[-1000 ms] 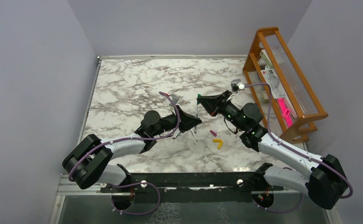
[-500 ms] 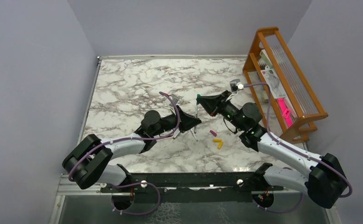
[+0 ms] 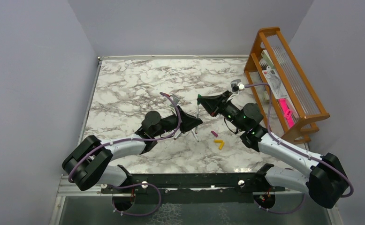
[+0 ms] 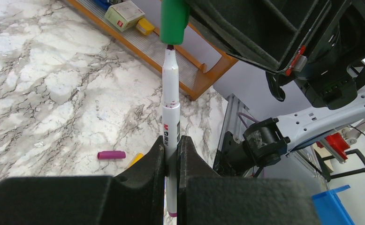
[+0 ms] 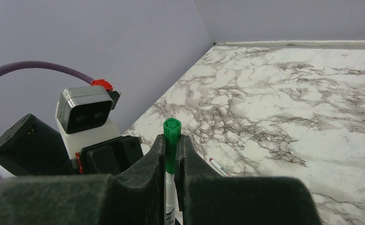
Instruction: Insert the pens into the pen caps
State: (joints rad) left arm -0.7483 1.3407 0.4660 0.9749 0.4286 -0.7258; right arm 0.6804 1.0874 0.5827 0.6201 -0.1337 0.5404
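My left gripper (image 4: 171, 143) is shut on a white pen (image 4: 171, 117) with a purple end and holds it upright. Its dark tip sits right at the mouth of the green pen cap (image 4: 174, 21). My right gripper (image 5: 172, 138) is shut on that green cap (image 5: 171, 140), directly above the pen (image 5: 170, 192). From above, the two grippers, left (image 3: 195, 123) and right (image 3: 203, 100), meet over the table's middle. A magenta cap (image 3: 214, 133) and two yellow-orange caps (image 3: 219, 143) lie on the marble. Another pen (image 5: 218, 167) lies on the table beneath.
A wooden rack (image 3: 284, 79) holding small boxes and a pink item stands along the right edge of the table. Grey walls close in the left, back and right sides. The loose caps lie just right of the left gripper, near the right arm's forearm.
The right gripper with the green cap has hardly moved. The left arm has stayed still.
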